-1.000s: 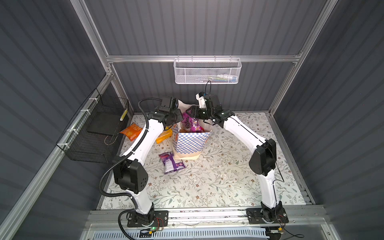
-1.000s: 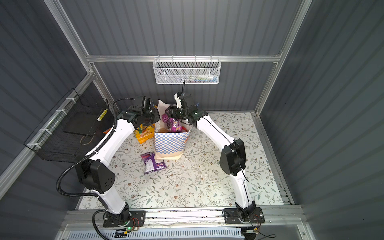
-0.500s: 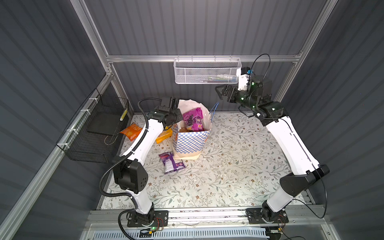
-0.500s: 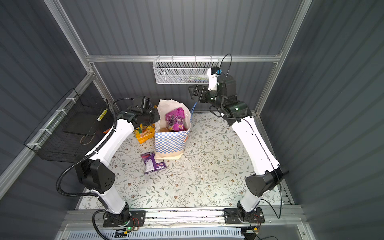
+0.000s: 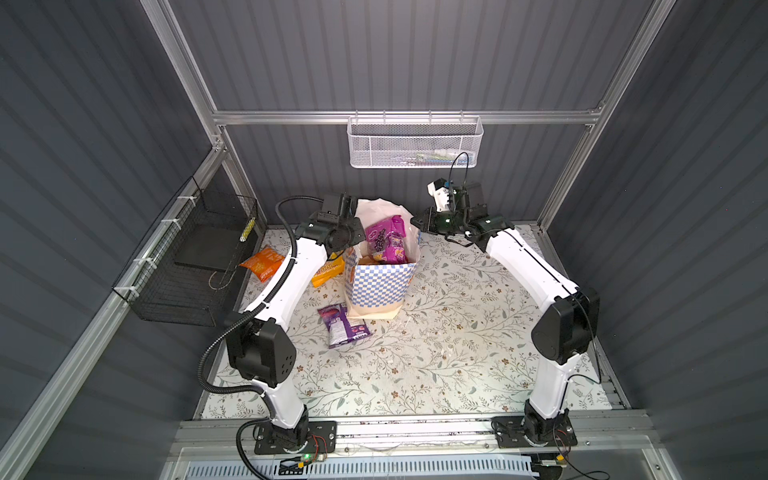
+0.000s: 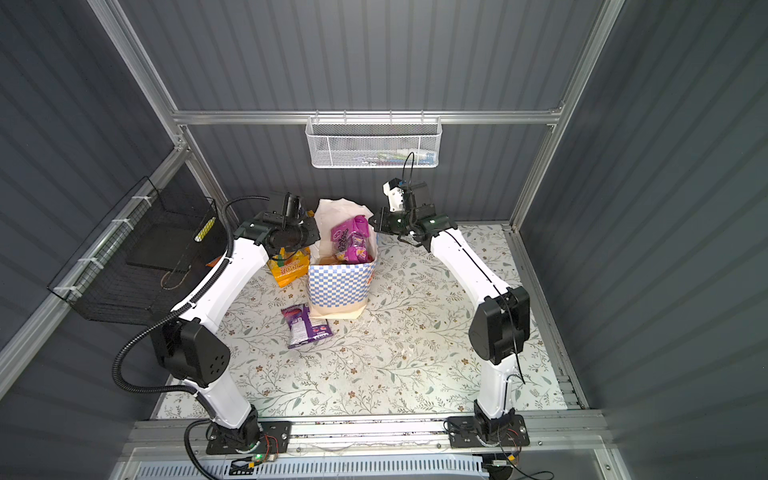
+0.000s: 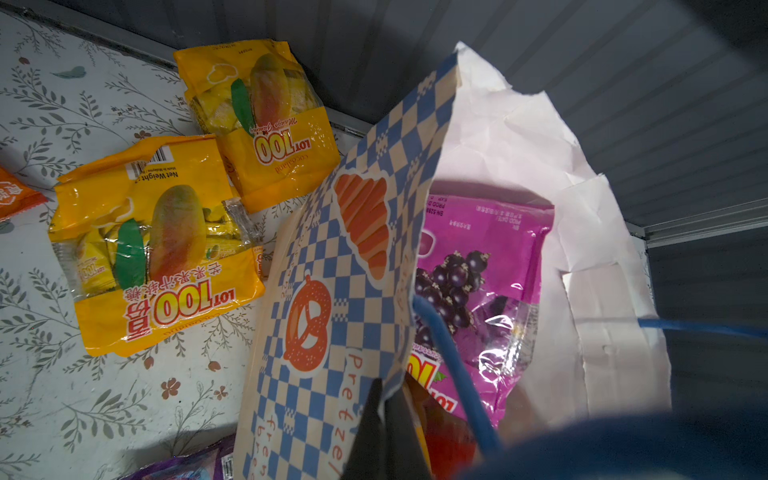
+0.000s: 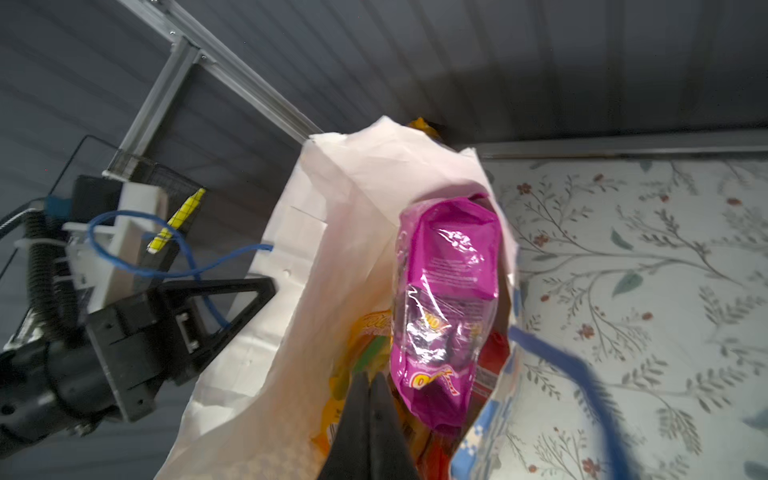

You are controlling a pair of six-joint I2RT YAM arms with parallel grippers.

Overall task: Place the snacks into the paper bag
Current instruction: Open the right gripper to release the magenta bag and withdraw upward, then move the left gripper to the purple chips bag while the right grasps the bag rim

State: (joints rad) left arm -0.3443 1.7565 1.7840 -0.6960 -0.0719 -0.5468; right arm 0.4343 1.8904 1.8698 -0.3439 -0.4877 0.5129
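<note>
Left tool [image 7: 384, 392] pinches the rim of the paper bag [image 5: 380, 282] while the right tool [image 8: 370, 386], shut and empty, hovers at its mouth, the purple packet [image 5: 343, 326] lying on the surface [image 5: 457, 353] just before the bag's front.

The whole cell is viewed from high above its front edge in both top views, tilted down onto the floral mat [image 5: 436, 353] and back wall [image 5: 374, 62]. The paper bag [image 7: 332, 299] is seen close up from either side by the wrist cameras, and its magenta grape packet [image 8: 449, 257] is shared by all four views.
</note>
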